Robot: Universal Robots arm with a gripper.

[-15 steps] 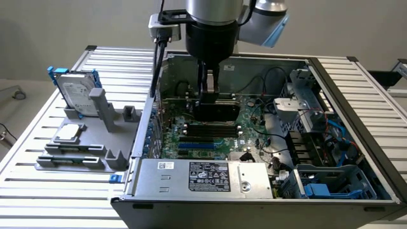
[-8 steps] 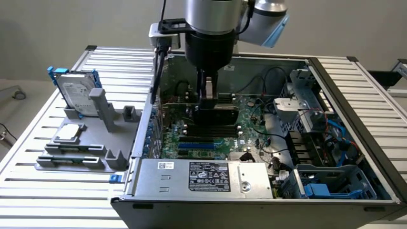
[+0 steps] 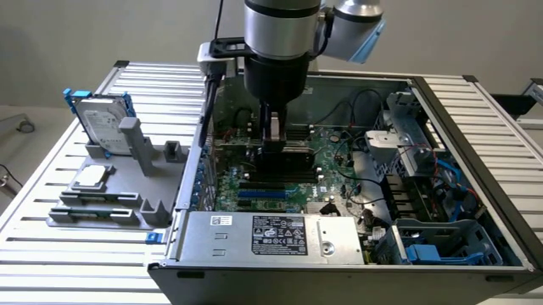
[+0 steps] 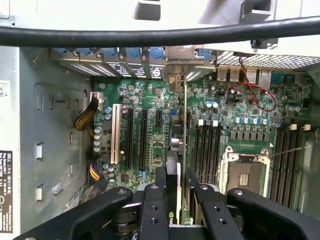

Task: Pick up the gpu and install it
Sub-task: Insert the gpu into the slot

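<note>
The gpu (image 4: pixel 173 165) stands on edge, gripped between the fingers (image 4: pixel 160 182) low over the motherboard (image 4: pixel 150 100). It lies between the motherboard's long black slots (image 4: pixel 144 140) and its memory banks (image 4: pixel 205 145). I cannot tell whether it is seated. The motherboard lies in the open case (image 3: pixel 475 190). Well off it, a hard drive (image 3: pixel 106 130) stands on the worktop (image 3: pixel 51 248).
</note>
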